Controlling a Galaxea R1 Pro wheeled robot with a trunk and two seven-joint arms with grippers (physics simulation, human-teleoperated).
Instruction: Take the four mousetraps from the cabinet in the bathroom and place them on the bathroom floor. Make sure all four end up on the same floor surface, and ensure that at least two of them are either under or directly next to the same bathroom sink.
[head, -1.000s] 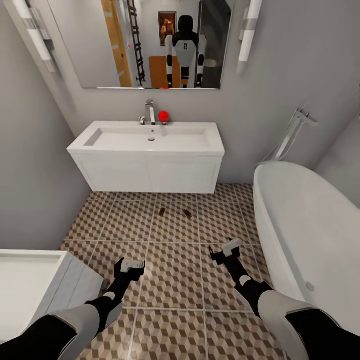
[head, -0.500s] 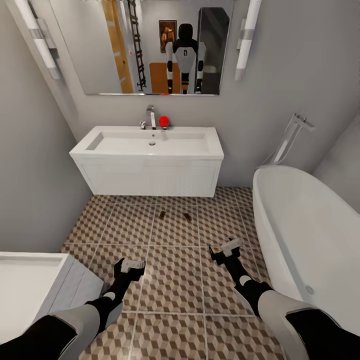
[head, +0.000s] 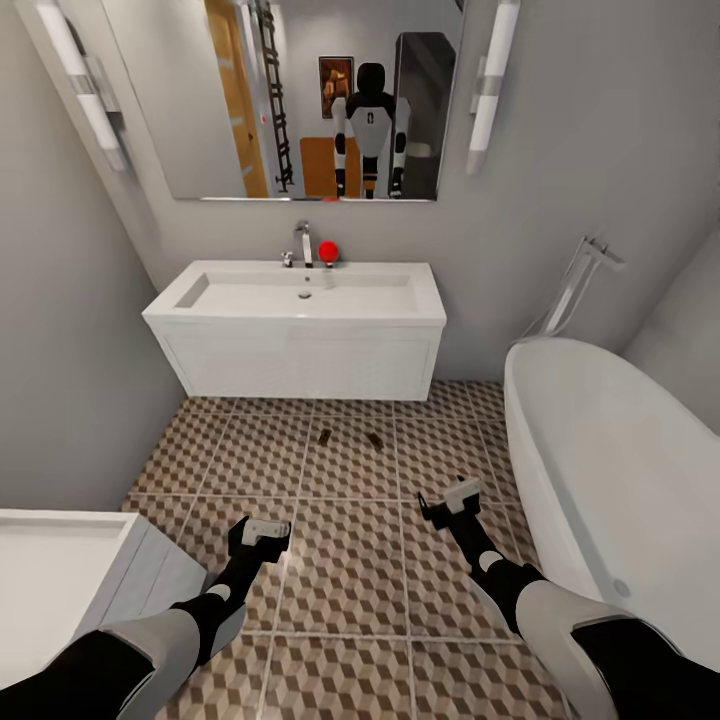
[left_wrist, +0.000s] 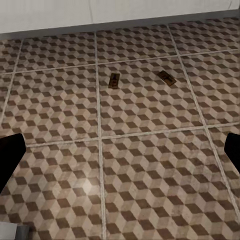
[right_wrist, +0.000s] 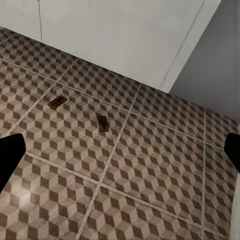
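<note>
Change since earlier: sink, mirror and tub sit lower in the head view than a second ago, so the camera has pulled back or tilted; both arms hold the same low pose.
Mousetraps: two small flat tan wooden mousetraps (head: 324, 436) (head: 375, 439) lie on the floor just in front of the vanity, near each other but apart, also seen at (left_wrist: 114, 80) and (left_wrist: 167, 78).
Floor: brown, beige and white cube-patterned bathroom floor tiles (head: 350, 560) with pale grout.
Sink: wide white rectangular bathroom sink (head: 300, 295) with a chrome tap, on a white wall-hung vanity, straight ahead.
Left gripper: left gripper (head: 262, 531) hovers low over the tiles, jaws parted, nothing between them.
Right gripper: right gripper (head: 455, 498) likewise parted and empty.
Handling, judged: traps look light, stiff and thin; best pinched across the long wooden edges, clear of the dark spring parts.
Surroundings: oval white bathtub (head: 610, 470) at the right; a white unit (head: 60, 570) at the lower left; a small red ball (head: 327, 249) beside the tap; the wall mirror (head: 300, 100) reflects the robot and an orange-brown cabinet behind it.
Obstacles: tub and white unit narrow the room for turning toward the cabinet.
</note>
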